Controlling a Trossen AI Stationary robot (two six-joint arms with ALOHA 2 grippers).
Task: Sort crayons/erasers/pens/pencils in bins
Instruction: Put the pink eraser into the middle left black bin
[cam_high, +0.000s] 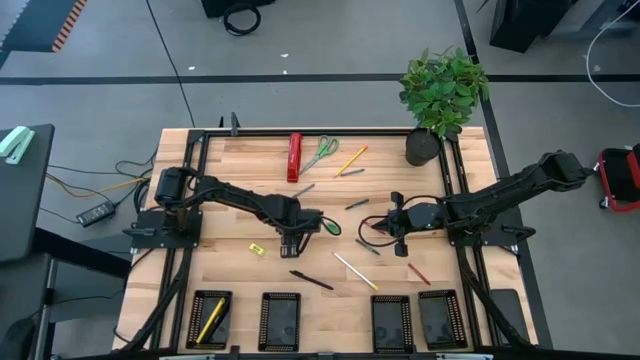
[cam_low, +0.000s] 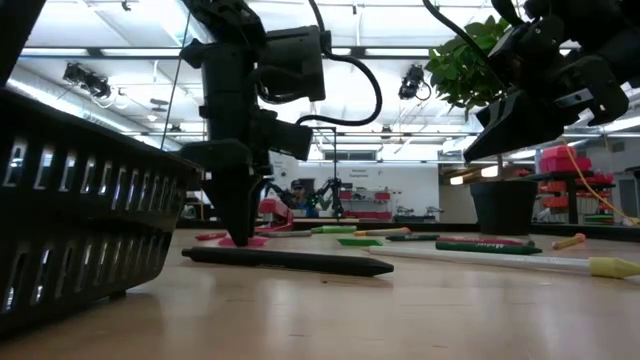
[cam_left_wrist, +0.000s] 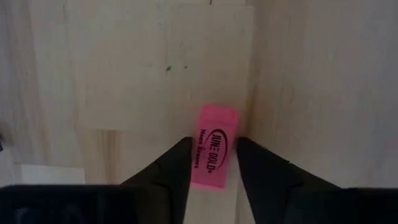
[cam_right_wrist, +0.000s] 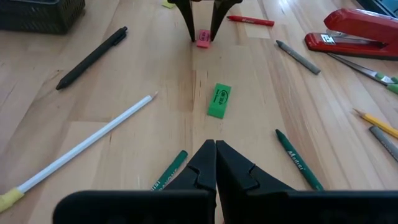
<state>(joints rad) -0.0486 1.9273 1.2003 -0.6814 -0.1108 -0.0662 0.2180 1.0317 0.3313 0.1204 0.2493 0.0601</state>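
Observation:
The pink eraser lies flat on the wooden table. My left gripper points down onto it, open, one finger on each long side. My right gripper is shut and empty. It hovers right of the table's middle, pointing at the green eraser. The yellow eraser lies left of my left gripper. Four black bins line the near edge; the leftmost bin holds a yellow stick. A black pen, a white pencil and a red crayon lie loose. My left gripper comes from above, pointing down, with its fingertips at table level beside the pink eraser's long sides. The eraser sits slightly askew between them, flat on the table. Whether the fingers touch it, I cannot tell.
A red stapler, green-handled scissors and an orange pencil lie near the far edge. A potted plant stands at the far right corner. Green crayons lie close to my right gripper.

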